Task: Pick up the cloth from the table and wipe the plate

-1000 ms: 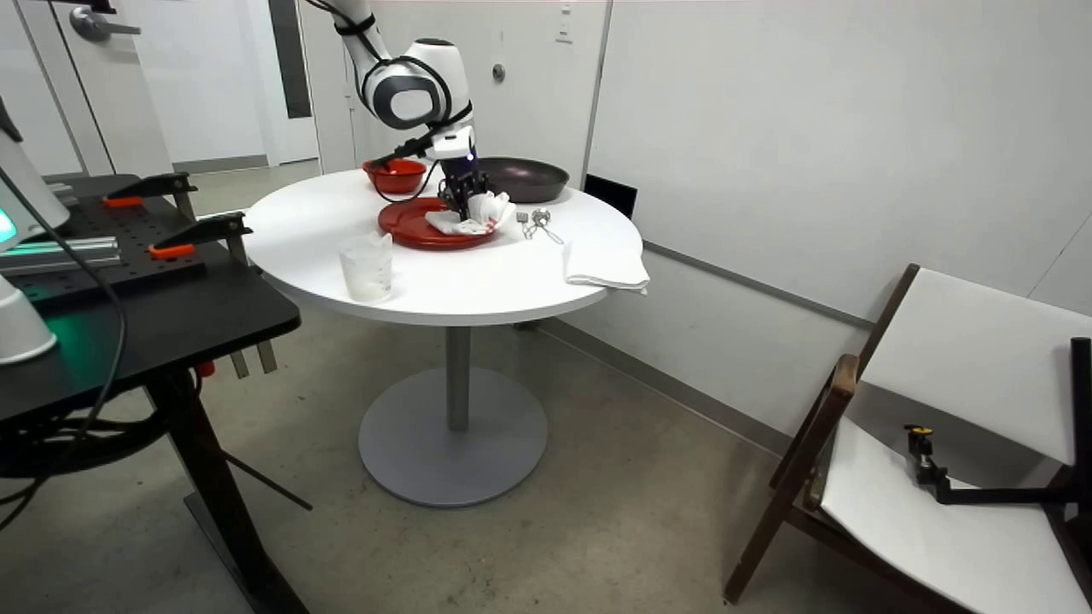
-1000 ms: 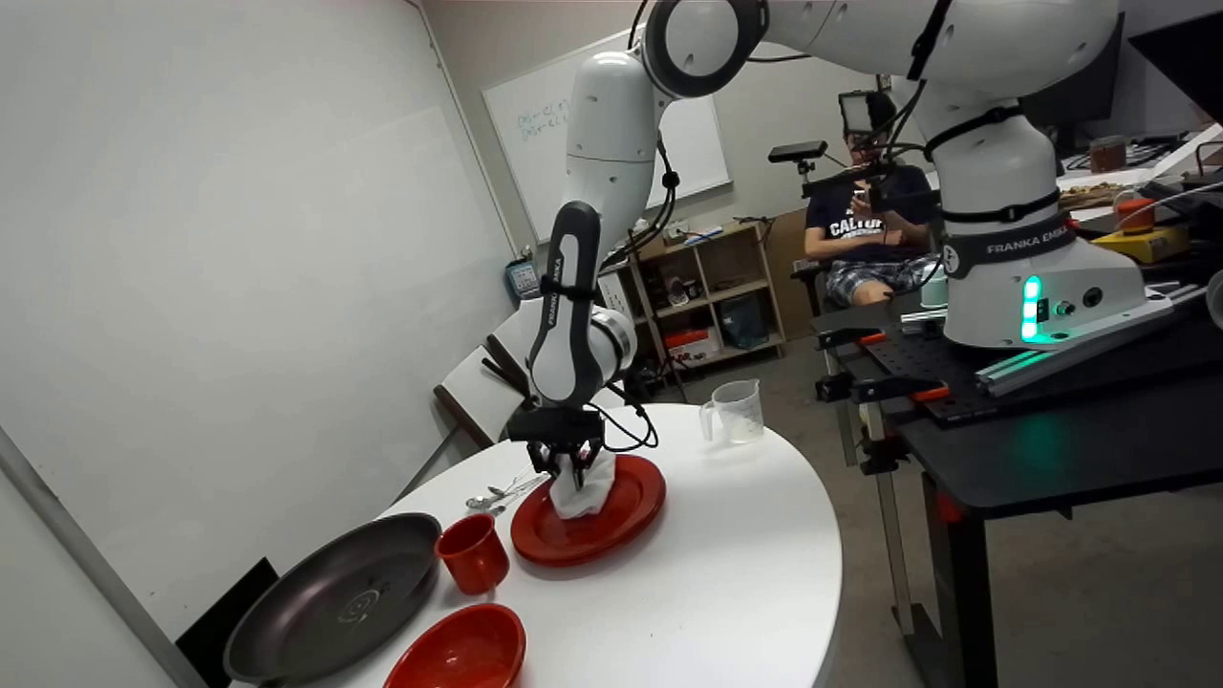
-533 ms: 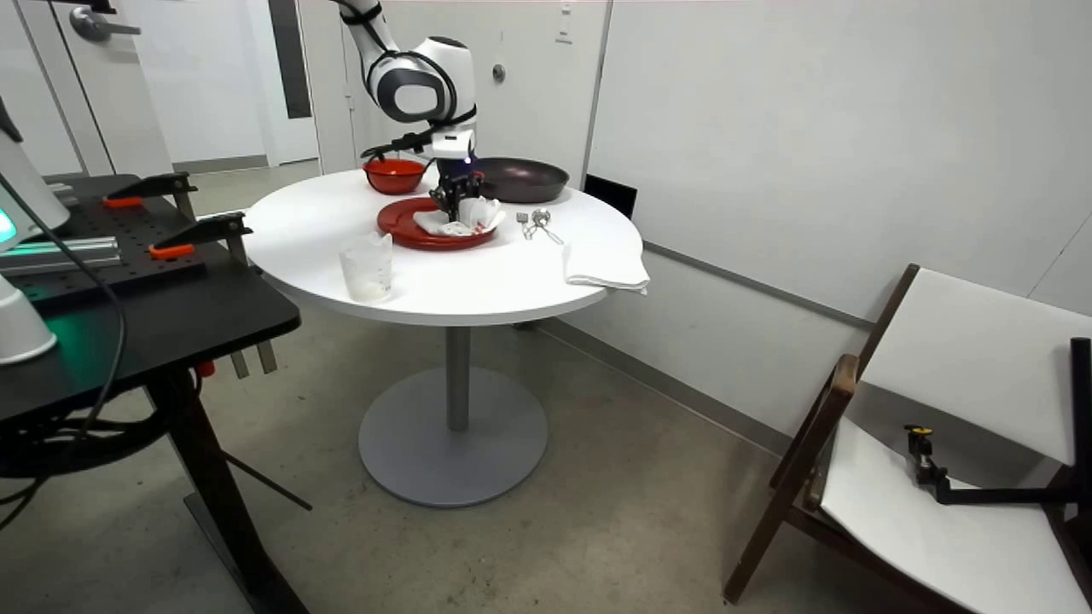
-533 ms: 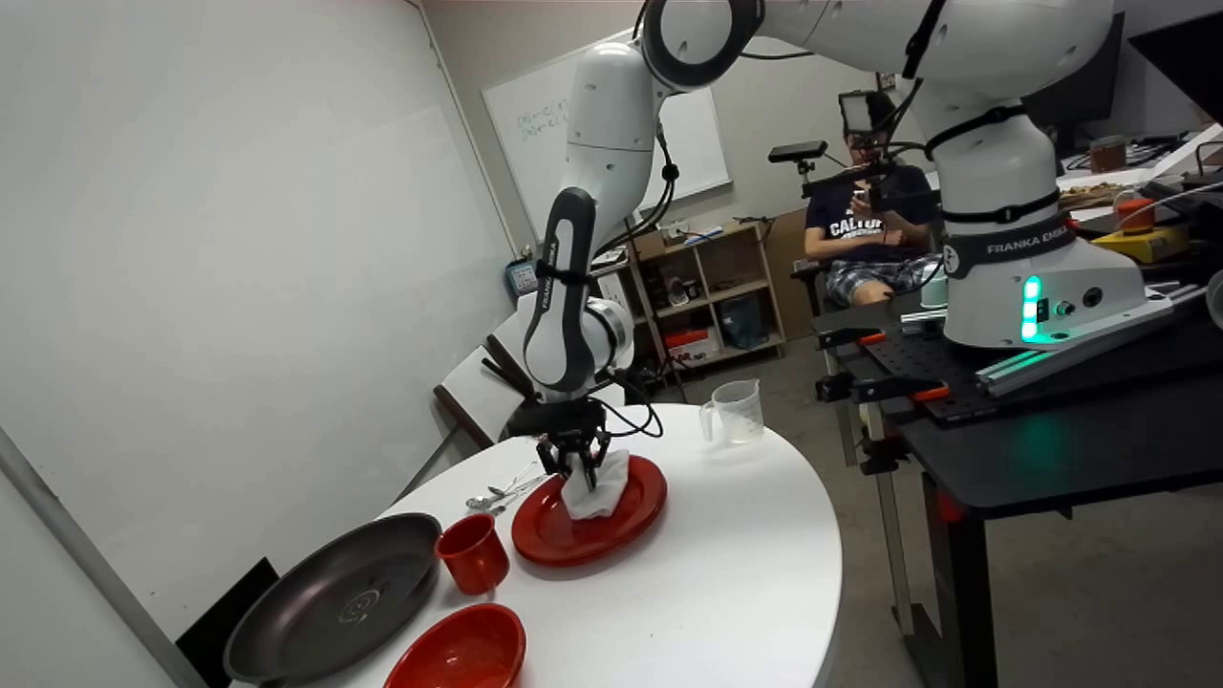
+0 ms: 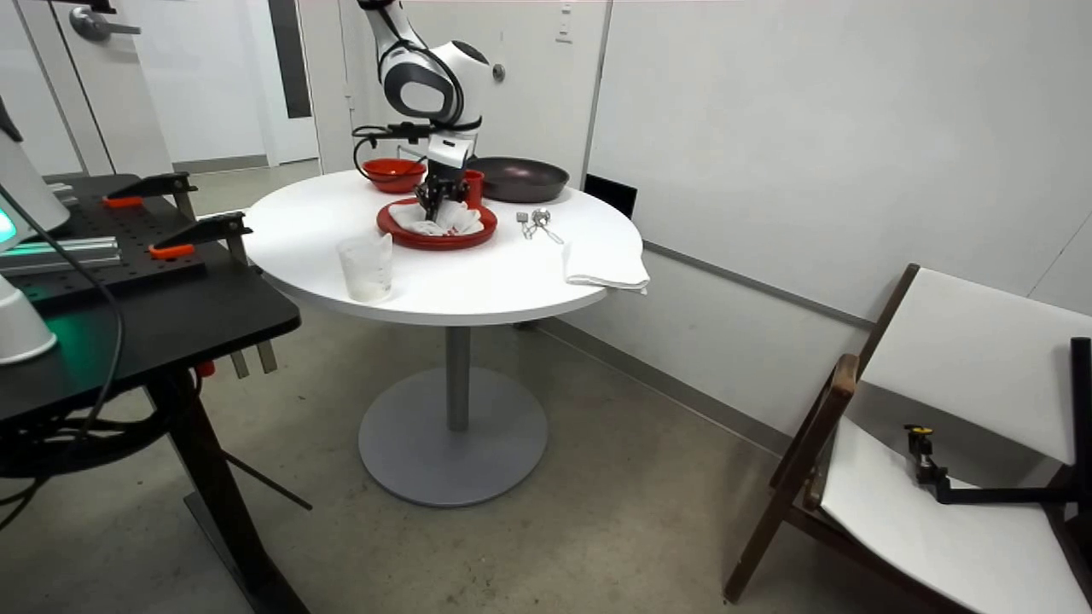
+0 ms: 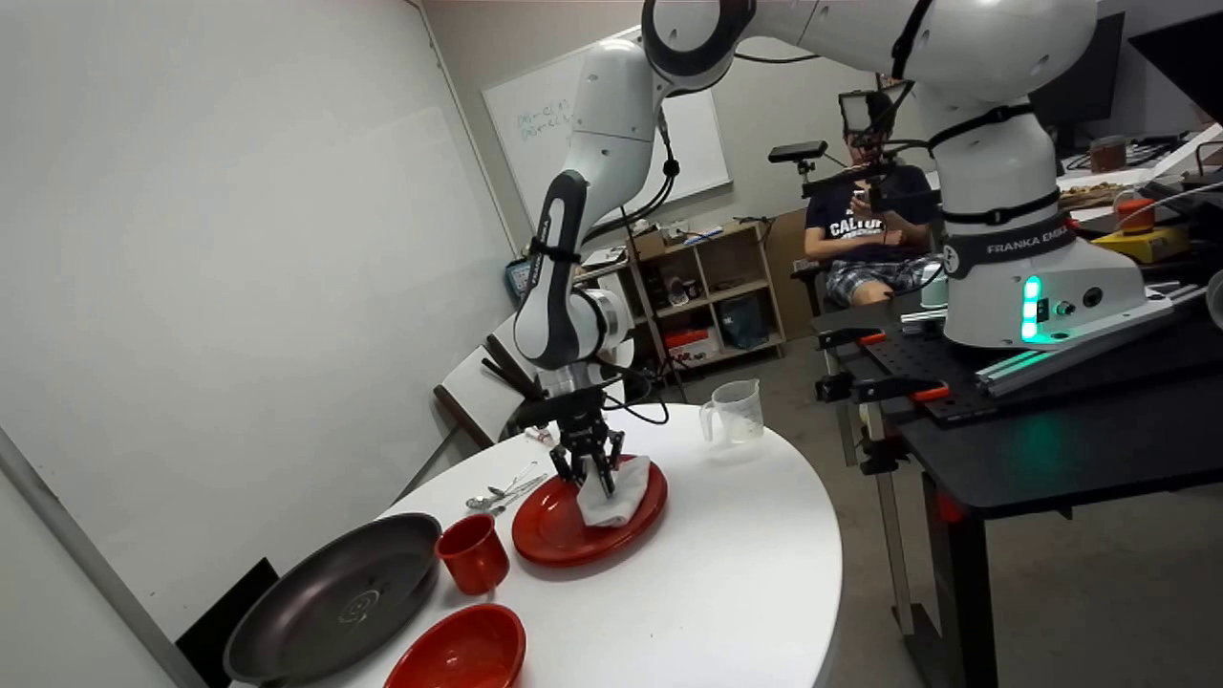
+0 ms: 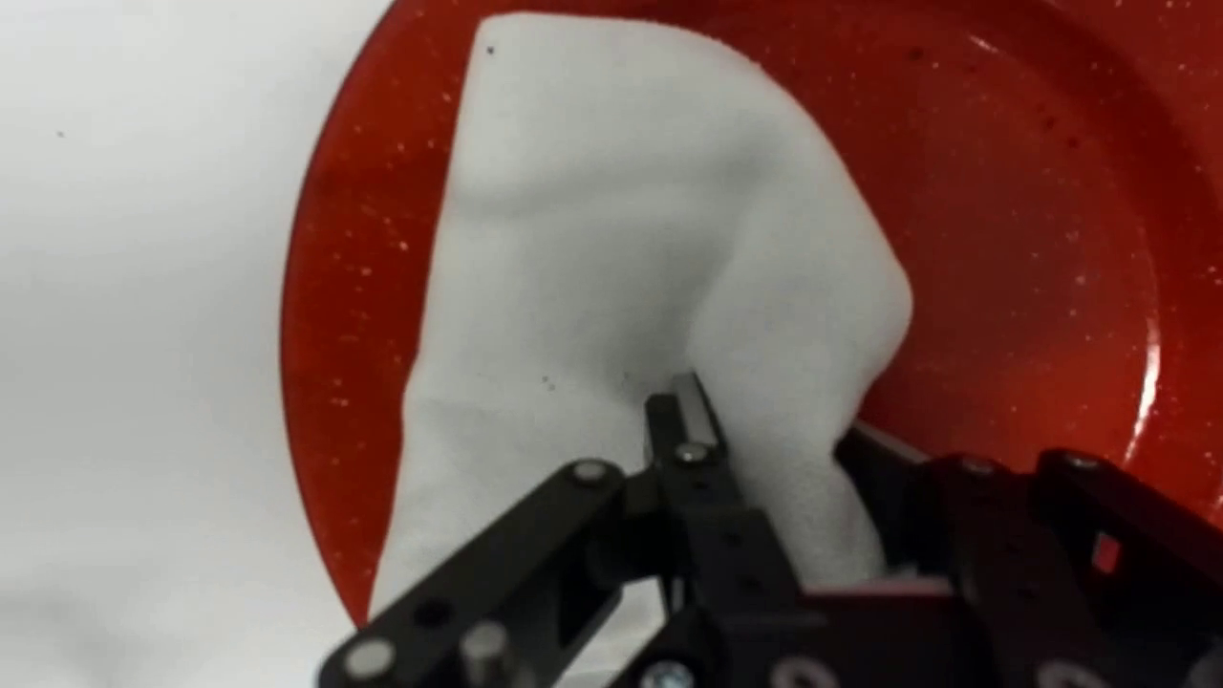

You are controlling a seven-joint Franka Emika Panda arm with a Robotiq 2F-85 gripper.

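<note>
"On the plate (image 6: 554, 528), is that the cloth (image 7: 583, 268)?"

"Yes, bunched there, pinched tight in the claw (image 7: 774, 411)."

"So pickup from the desk (image 5: 495, 286) is done?"

"Done. Wiping looks begun but likely unfinished: the cloth covers only part of the plate."

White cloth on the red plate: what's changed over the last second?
Gripped by the tool, the cloth slid across the plate, away from the metal utensils in both exterior views. Nothing was let go. The plate, mug, bowl and pan stayed put.
</note>
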